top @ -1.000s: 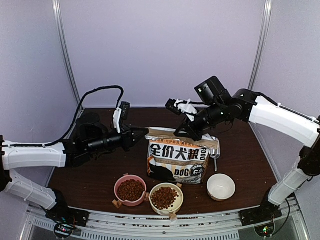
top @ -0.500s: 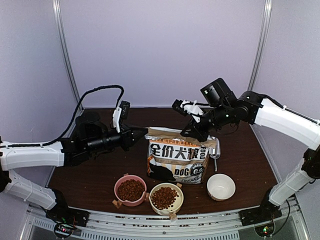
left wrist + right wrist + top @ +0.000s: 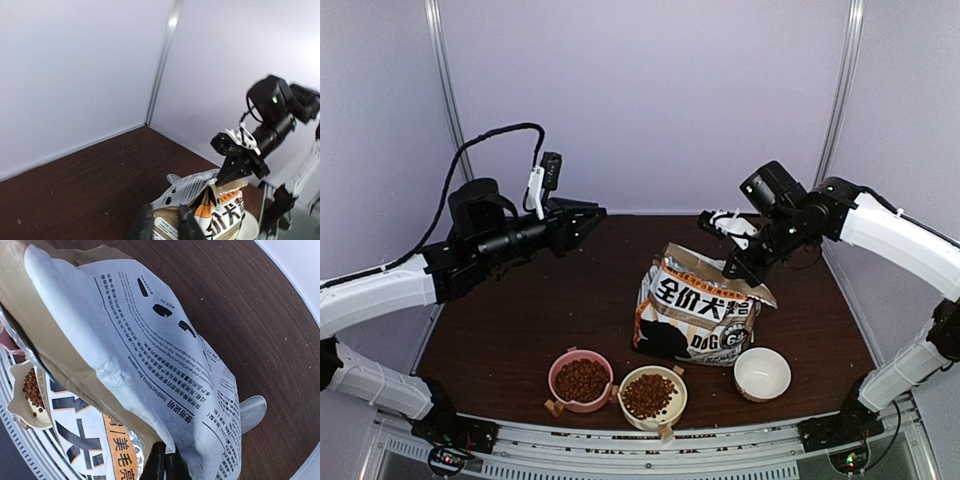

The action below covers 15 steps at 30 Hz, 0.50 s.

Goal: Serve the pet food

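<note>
Left fingers (image 3: 588,211) higher now, far from pet food (image 3: 581,379) (in bowls (image 3: 553,375))

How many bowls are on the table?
3, along the near edge: a pink bowl and a cream bowl, both holding kibble, left of an empty white bowl beside the bag. The bag could hide another.
</note>
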Each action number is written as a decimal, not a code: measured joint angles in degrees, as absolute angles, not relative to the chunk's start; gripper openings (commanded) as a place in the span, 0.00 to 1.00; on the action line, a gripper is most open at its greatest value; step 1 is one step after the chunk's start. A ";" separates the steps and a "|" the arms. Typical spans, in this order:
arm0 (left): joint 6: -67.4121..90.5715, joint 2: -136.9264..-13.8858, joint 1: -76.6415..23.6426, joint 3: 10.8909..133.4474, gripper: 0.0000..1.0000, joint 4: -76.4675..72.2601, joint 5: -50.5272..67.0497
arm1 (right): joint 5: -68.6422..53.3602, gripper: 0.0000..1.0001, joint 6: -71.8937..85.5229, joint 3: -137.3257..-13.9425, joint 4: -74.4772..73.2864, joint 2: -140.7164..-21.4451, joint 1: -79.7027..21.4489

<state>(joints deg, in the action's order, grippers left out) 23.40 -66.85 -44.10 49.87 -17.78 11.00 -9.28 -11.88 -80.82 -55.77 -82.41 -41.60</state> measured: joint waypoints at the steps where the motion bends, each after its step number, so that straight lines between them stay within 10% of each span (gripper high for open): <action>1: 22.02 -68.64 -44.16 52.75 0.55 -16.19 13.58 | -9.30 0.00 -11.99 -81.43 -56.38 -82.50 -41.45; 7: 16.43 -78.94 -44.42 63.77 0.90 -8.75 24.91 | -12.95 0.00 -12.23 -84.40 -58.17 -83.59 -41.39; 15: 11.40 -87.46 -45.34 70.22 0.96 0.62 32.69 | -17.65 0.00 -12.21 -89.38 -58.98 -85.52 -42.61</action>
<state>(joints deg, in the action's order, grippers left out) 11.40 -87.46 -45.34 70.22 0.62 32.69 -17.65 -12.21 -89.38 -58.98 -85.52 -42.61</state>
